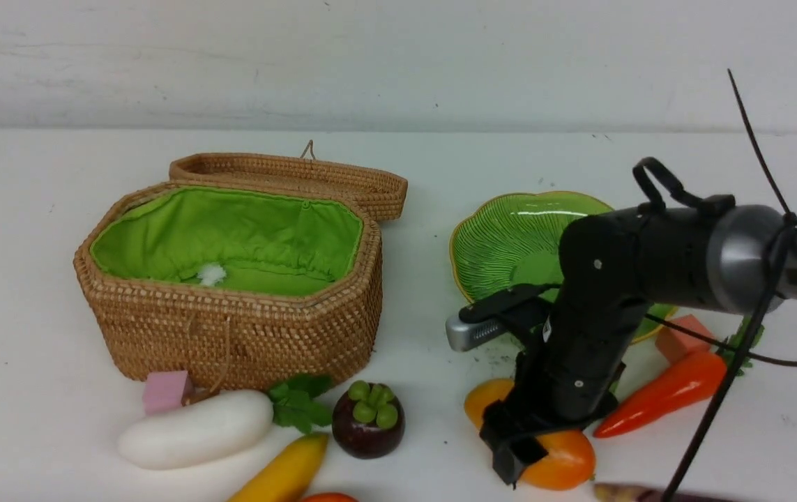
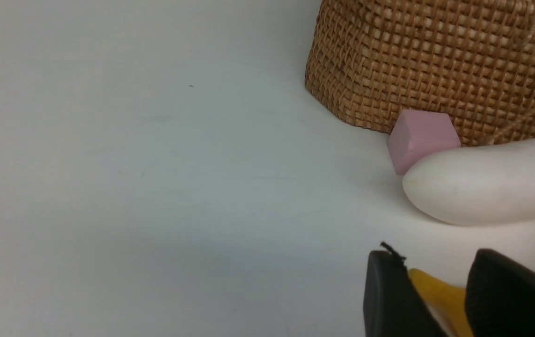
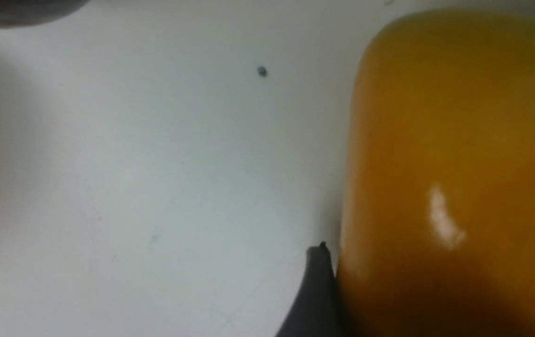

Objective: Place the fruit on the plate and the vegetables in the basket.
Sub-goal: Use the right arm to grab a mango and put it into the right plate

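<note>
The mango [image 1: 569, 457] lies on the table [image 1: 426, 174] at 6 o'clock from the plate [image 1: 503, 237], the carrot [image 1: 663, 394] at its 2 o'clock. My right claw [image 1: 534, 446] stands down over it, one finger [image 3: 316, 290] against its side; clamped or not, I cannot tell. My left claw [image 2: 438, 304] shows the banana [image 1: 283, 470] between parted fingers; grip undetermined

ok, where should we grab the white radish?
Likely the radish mid-body, from straight above, closing across its short width. It lies flat lengthwise; pink cube and basket crowd behind it, banana in front.
</note>
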Controlling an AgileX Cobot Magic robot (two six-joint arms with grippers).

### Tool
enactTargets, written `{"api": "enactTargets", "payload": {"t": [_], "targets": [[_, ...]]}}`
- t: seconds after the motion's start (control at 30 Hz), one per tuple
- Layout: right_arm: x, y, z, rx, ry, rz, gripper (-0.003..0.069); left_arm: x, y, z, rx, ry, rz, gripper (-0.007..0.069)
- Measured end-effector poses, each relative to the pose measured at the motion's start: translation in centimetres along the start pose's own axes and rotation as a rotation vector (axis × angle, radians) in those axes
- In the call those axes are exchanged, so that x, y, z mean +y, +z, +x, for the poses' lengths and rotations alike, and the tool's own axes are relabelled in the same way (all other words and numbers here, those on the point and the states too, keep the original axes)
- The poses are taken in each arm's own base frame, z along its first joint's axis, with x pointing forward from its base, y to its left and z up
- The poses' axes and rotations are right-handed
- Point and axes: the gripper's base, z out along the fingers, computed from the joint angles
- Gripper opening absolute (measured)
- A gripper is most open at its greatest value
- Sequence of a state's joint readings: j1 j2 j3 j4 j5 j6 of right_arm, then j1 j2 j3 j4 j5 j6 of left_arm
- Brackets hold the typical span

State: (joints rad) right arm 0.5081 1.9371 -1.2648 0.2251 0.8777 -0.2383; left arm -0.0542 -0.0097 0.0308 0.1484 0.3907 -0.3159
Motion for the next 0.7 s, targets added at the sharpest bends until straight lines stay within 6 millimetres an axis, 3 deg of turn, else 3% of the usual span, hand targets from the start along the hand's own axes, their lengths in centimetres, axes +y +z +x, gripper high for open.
{"api": "enactTargets", "payload": {"t": [0.1, 0.2, 0.43, 0.47, 0.57, 0.6, 0.7], "targets": [[0.1, -0.3, -0.1, 0.016, -0.004, -0.005, 0.0582, 0.0, 0.0, 0.0, 0.0, 0.0, 0.0, 0.0239], [0.4, -1.9, -0.6, 0.006, -0.015, -0.01, 0.0582, 0.0, 0.0, 0.0, 0.0, 0.0, 0.0, 0.0239], [0.5, -10.3, -3.2, -0.225, -0.05, 0.082, 0.0582, 0.0, 0.0, 0.0, 0.0, 0.0, 0.0, 0.0239], [-0.1, -11.8, -3.6, -0.273, -0.038, 0.114, 0.0582, 0.0, 0.0, 0.0, 0.0, 0.0, 0.0, 0.0239], [-2.7, -13.6, -4.3, -0.377, 0.026, 0.195, 0.0582, 0.0, 0.0, 0.0, 0.0, 0.0, 0.0, 0.0239], [-2.9, -13.6, -4.4, -0.389, 0.033, 0.198, 0.0582, 0.0, 0.0, 0.0, 0.0, 0.0, 0.0, 0.0239], [-6.6, -13.2, -5.1, -0.473, 0.185, 0.231, 0.0582, 0.0, 0.0, 0.0, 0.0, 0.0, 0.0, 0.0239]]}}
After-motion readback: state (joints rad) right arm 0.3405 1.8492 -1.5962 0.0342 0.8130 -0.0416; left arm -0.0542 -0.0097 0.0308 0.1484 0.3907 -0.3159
